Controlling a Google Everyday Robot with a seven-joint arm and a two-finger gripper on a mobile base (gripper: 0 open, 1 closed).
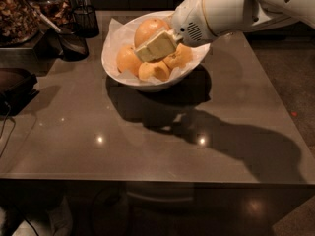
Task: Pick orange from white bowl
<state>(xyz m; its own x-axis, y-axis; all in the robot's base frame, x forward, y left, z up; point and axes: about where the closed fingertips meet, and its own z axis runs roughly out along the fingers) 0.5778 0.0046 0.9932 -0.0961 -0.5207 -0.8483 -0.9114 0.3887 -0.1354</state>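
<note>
Camera view, my only feed. The arm [231, 6] enters from the upper right, white and thick, and slopes down to the left across the far edge of the table [147, 146]. Its wrist is bent over the right rim of the bowl [147, 85]. The gripper [153, 47] sits inside the bowl's mouth, pointing left and slightly down. I see one flat, cream-coloured face of it lying across the heap of fruit. How far it is open I cannot tell from here, nor whether it has hold of anything.

The bowl stands at the far middle of the table. Its rim is slanted, higher at the back, and paper [118, 31] shows along its left inside wall. I count four oranges in it:
- The top orange [146, 27] is at the back, just above the gripper; touching it or just clear, I cannot say.
- The left orange [125, 58] is beside the gripper's tip.
- The front orange [153, 71] is just below the gripper.
- The right orange [181, 57] is partly hidden under the wrist.

The arm's shadow [236, 146] spreads dark over the table, front right of the bowl. At the far left stand a mesh cup [86, 18] and a dark scoop [73, 44], both well apart from the gripper.
</note>
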